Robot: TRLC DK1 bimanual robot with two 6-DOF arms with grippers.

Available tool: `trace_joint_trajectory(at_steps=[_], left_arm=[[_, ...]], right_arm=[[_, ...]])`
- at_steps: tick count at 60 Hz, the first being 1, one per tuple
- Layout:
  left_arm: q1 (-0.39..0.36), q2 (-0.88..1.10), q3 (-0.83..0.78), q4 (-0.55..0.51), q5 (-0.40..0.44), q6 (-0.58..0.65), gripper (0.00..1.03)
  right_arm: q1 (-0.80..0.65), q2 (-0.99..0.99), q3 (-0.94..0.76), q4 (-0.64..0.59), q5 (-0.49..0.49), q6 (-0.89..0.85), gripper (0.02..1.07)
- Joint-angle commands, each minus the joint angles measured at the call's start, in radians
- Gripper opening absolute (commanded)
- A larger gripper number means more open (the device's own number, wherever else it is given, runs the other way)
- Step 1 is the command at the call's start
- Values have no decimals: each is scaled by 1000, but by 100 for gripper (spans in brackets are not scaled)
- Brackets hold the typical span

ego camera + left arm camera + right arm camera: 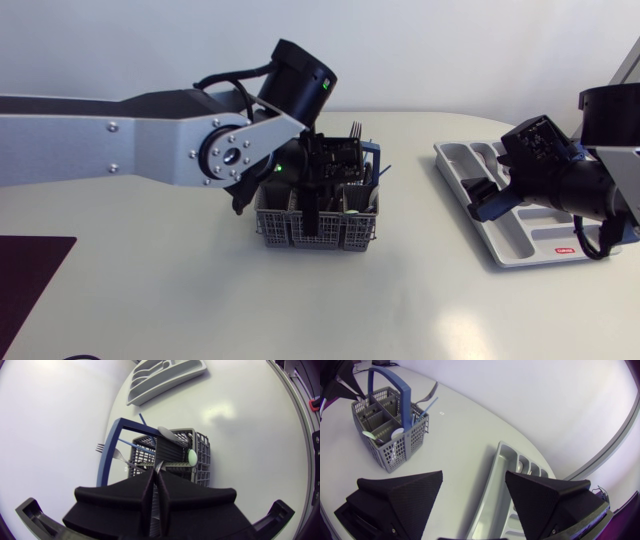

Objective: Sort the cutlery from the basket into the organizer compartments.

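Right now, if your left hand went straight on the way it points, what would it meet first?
Probably the grey plastic cutlery basket: the left hand, shut on a silver cutlery handle, points down into it.

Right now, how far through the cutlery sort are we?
Done: nothing visible; the compartments of the organizer in view look empty. In hand: the left gripper is shut on a silver utensil standing in the basket, not lifted out. The right gripper hangs open above the organizer. Remaining: a fork, a spoon and a blue-handled piece sit in the basket.

Grey basket (318, 232), blue handle (405, 397); grey organizer (520, 240); black fingers (405, 495).
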Motion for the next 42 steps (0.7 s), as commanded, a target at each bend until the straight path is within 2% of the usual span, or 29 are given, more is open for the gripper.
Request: trace_joint_trajectory(at_steps=[1, 8, 14, 22, 39, 42], left_arm=[[1, -49, -19, -9, -4, -45, 3], [3, -82, 21, -38, -4, -146, 3], [-6, -97, 83, -73, -2, -321, 3], [-14, -89, 152, -115, -4, -476, 3], [-69, -31, 237, -144, -4, -715, 3], [-80, -26, 238, -136, -4, -737, 3]], right_arm=[[39, -70, -46, -12, 10, 31, 92], [101, -151, -91, -9, 8, 54, 92], [148, -211, -117, -5, 4, 86, 92], [199, -275, -144, 6, -10, 116, 92], [336, -357, -184, 57, 14, 193, 91], [351, -357, -192, 81, 20, 196, 87]])
